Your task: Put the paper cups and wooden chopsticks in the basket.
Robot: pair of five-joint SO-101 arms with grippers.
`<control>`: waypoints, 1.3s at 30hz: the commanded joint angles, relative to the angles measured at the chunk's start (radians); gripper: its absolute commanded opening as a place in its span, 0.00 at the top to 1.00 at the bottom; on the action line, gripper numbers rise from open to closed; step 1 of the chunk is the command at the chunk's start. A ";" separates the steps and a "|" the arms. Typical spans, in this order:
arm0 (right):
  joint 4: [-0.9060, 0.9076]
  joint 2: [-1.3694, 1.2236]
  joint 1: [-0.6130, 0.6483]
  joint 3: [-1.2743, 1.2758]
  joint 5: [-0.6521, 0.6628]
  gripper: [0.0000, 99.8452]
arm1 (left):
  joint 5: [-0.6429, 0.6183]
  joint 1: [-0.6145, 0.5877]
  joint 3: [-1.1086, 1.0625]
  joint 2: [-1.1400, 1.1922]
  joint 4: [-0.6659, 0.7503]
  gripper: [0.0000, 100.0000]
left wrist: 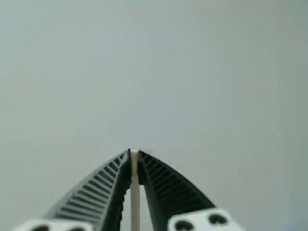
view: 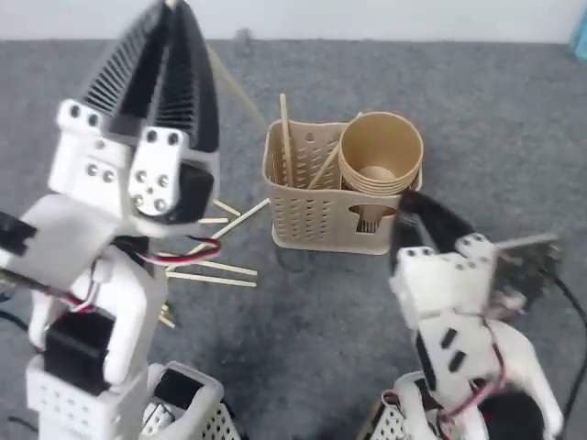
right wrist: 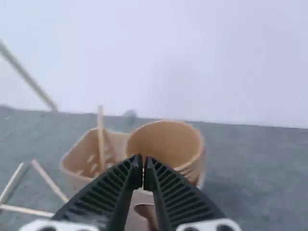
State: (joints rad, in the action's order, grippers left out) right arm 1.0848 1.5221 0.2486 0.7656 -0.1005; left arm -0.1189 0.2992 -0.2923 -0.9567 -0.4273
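Note:
My left gripper (view: 174,9) is raised high over the table's left side, shut on a wooden chopstick (view: 237,87) that slants down toward the basket (view: 316,220); the stick (left wrist: 134,192) stands clamped between the jaws. The tan slotted basket holds stacked paper cups (view: 381,151) and two chopsticks (view: 285,137). Several loose chopsticks (view: 215,267) lie on the grey mat left of the basket. My right gripper (view: 408,209) is shut and empty, just in front of the basket's right end, pointing at the cups (right wrist: 166,144) and the basket (right wrist: 79,161).
The grey mat (view: 495,128) covers the table, with a pale wall (view: 367,16) behind. Both arm bases stand at the near edge. Open mat lies right of the basket and in front of it.

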 commanded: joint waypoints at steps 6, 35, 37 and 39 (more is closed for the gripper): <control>0.131 0.114 -0.305 0.020 0.043 0.99 | 0.003 0.061 -0.104 0.123 0.203 0.99; 0.033 0.272 -0.363 0.334 0.044 0.99 | 0.005 0.017 -0.232 0.031 -0.127 0.78; 0.018 0.265 -0.363 0.330 0.044 0.99 | 0.005 -0.028 -0.200 -0.034 -0.238 0.78; 0.007 0.217 -0.363 0.310 0.044 0.99 | 0.006 -0.110 -0.186 -0.095 -0.370 0.78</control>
State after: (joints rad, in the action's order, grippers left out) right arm 1.1262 1.7937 -0.1013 1.1078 -0.0698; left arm -0.1174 0.3023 -0.5516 -0.9229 -0.5777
